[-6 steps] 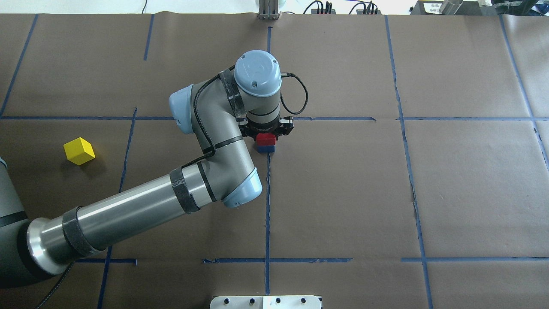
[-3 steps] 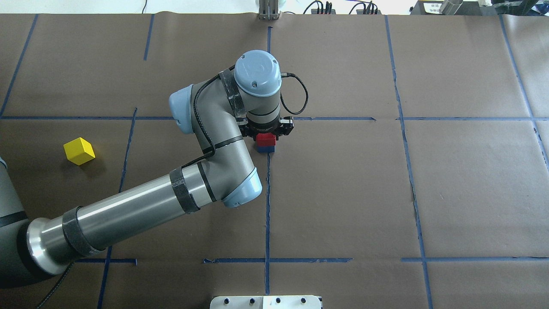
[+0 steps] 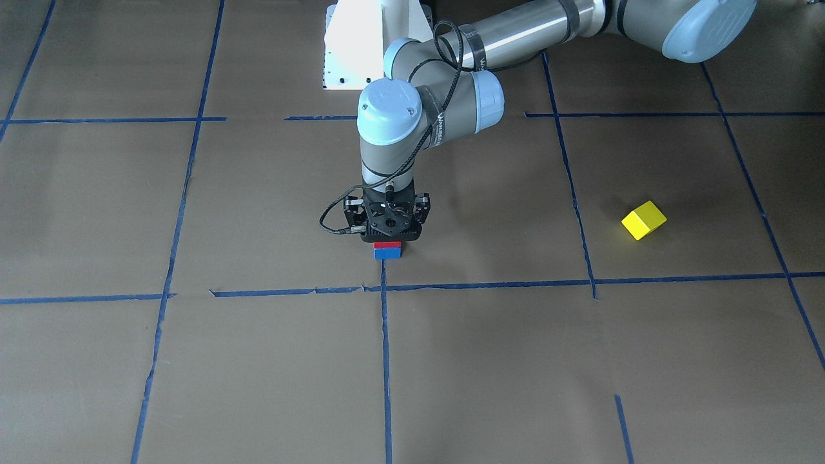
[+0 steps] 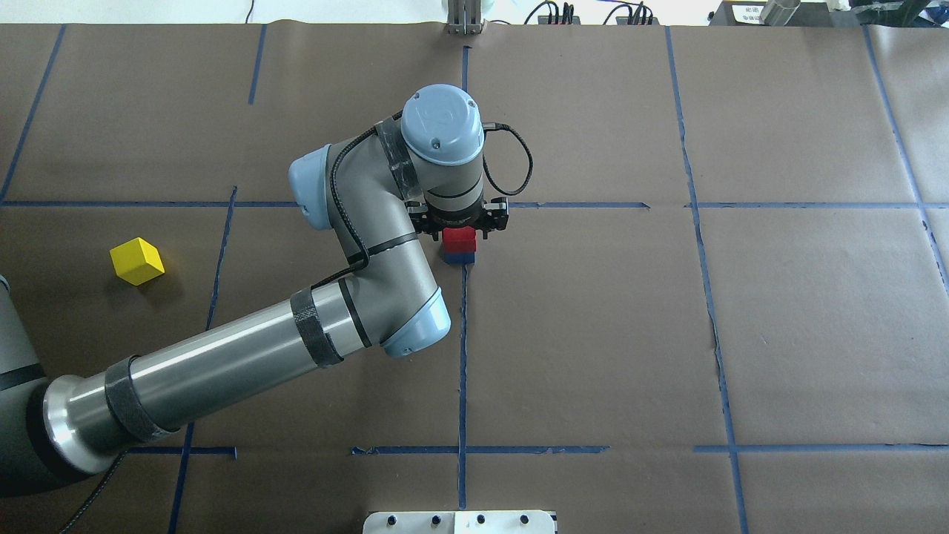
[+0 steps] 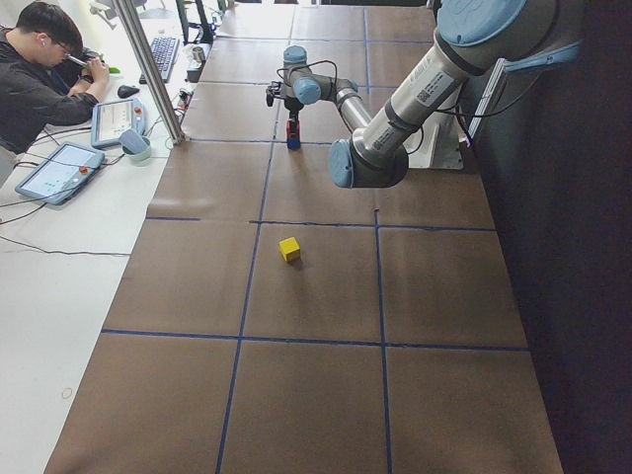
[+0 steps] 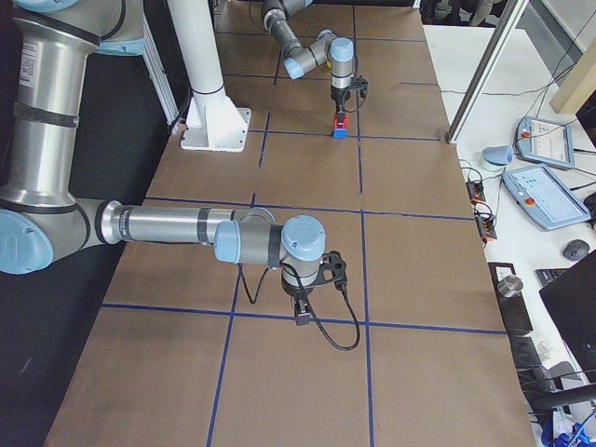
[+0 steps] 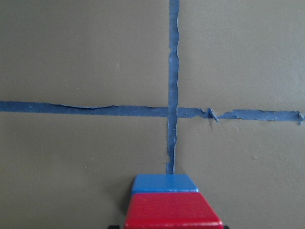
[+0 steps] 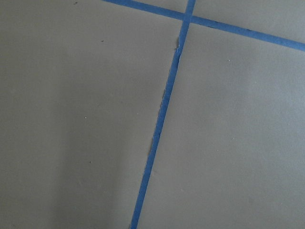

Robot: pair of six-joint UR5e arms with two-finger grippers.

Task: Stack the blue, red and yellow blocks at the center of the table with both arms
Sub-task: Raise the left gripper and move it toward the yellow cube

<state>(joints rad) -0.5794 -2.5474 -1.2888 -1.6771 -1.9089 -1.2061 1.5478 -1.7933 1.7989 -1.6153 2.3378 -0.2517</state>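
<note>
A red block (image 4: 458,239) sits on a blue block (image 4: 459,258) at the table's centre tape cross. My left gripper (image 4: 458,231) hangs straight down over the stack, open, with its fingers flanking the red block. The left wrist view shows the red block (image 7: 171,210) on the blue block (image 7: 164,183) at its bottom edge. A yellow block (image 4: 136,260) lies alone far to the left, on the right in the front view (image 3: 643,220). My right gripper (image 6: 303,315) shows only in the exterior right view, low over bare paper; it is open.
Brown paper with blue tape grid lines (image 4: 463,356) covers the table. The robot's white base plate (image 4: 458,521) is at the near edge. A person sits at a side desk (image 5: 44,84) with tablets beyond the table.
My left arm's wrist has risen slightly over the stack. The red block has stayed on the blue block. The yellow block has not moved.
</note>
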